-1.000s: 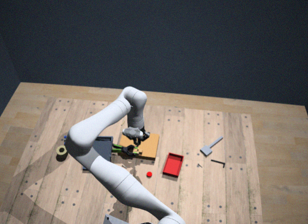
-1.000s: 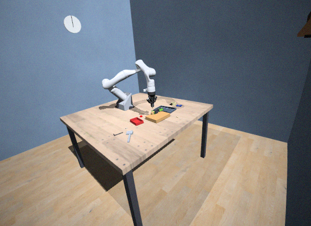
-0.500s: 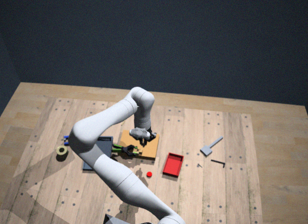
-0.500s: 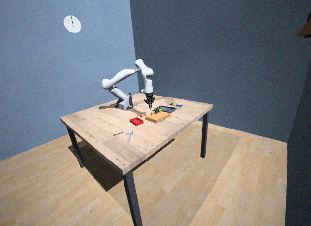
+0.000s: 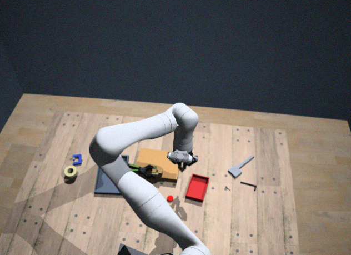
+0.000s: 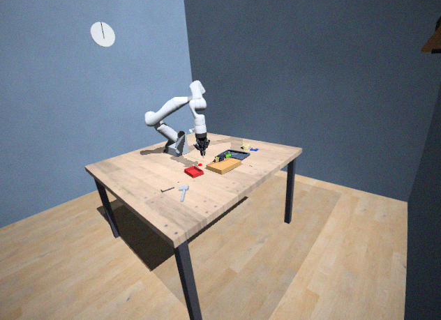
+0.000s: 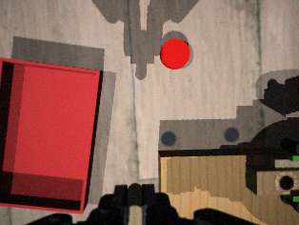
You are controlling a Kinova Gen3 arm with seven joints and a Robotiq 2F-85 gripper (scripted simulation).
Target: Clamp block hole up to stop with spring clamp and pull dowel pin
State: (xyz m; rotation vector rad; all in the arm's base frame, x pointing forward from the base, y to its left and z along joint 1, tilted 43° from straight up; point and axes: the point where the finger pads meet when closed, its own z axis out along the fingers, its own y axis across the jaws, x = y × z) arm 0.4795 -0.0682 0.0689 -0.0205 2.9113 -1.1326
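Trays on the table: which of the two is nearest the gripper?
The small red rectangular tray. The larger dark blue-grey tray lies farther off, across the wooden board.

The bench board [image 5: 144, 157] [image 6: 223, 166] [image 7: 183, 181] looks like smooth, matt wood with fine grain. The tabletop [image 5: 218, 218] [image 6: 153, 174] is planked wood, matt and streaked. The red tray [image 5: 197, 188] [image 6: 193, 171] [image 7: 52, 114] and the 1 red disc [image 5: 170, 198] [image 6: 199, 164] [image 7: 174, 53] look like matt plastic. At right, the mallet-shaped tool [image 5: 235, 171] [image 6: 183, 187] looks like dull grey metal. The arm [image 5: 136, 133] [image 6: 167, 110] has a smooth white shell.
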